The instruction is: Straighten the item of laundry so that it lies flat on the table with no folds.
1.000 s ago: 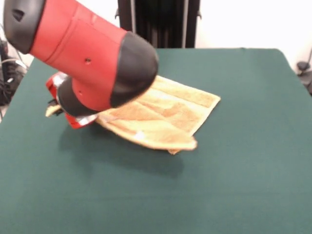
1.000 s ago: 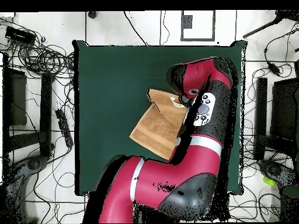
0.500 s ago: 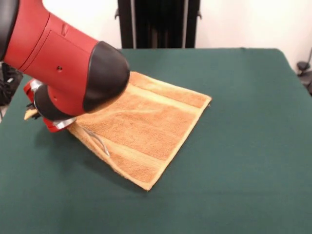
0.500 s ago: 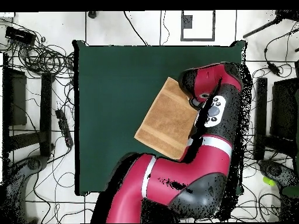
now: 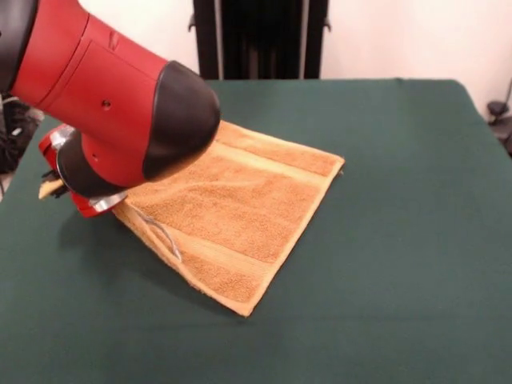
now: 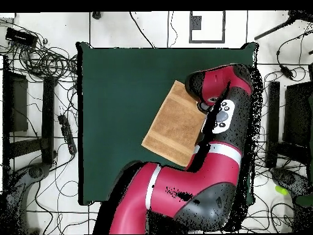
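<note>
The end effector [image 5: 56, 186] sits low at the towel's [image 5: 232, 208] corner, tucked almost wholly under the big red and black arm [image 5: 112, 96], and from the front only a sliver of it pokes out, so whether it's clenched or released, I can't tell. From overhead it's buried under the arm [image 6: 223, 116] entirely. The towel is spread open on the green surface [image 5: 400, 240], turned at an angle like a diamond, its two flat woven bands running across it, one corner pointing toward the front camera. It looks flat across most of its area; the edge nearest the arm is hidden. In the overhead view the towel [image 6: 174, 125] lies right of the surface's [image 6: 116, 92] middle, its one side slipping beneath the arm.
</note>
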You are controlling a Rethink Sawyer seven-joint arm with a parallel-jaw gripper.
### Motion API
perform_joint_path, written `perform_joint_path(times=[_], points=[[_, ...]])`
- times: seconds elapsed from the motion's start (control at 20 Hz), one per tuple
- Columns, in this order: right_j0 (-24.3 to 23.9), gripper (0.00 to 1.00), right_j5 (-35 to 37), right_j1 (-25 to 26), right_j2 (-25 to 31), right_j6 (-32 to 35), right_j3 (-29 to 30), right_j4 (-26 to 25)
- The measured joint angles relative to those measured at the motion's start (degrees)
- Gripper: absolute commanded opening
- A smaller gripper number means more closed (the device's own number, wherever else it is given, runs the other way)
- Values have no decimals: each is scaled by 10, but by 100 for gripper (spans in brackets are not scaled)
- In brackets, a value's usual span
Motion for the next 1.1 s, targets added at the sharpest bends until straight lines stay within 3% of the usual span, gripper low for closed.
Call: perform_joint_path(times=[0.05, 0.65, 0.7, 1.1], points=[[0, 100, 0, -10, 0, 0, 3, 0], [0, 100, -42, -27, 0, 0, 3, -11], [0, 0, -46, -27, 0, 0, 3, -12], [-1, 0, -84, -27, 0, 0, 2, -16]])
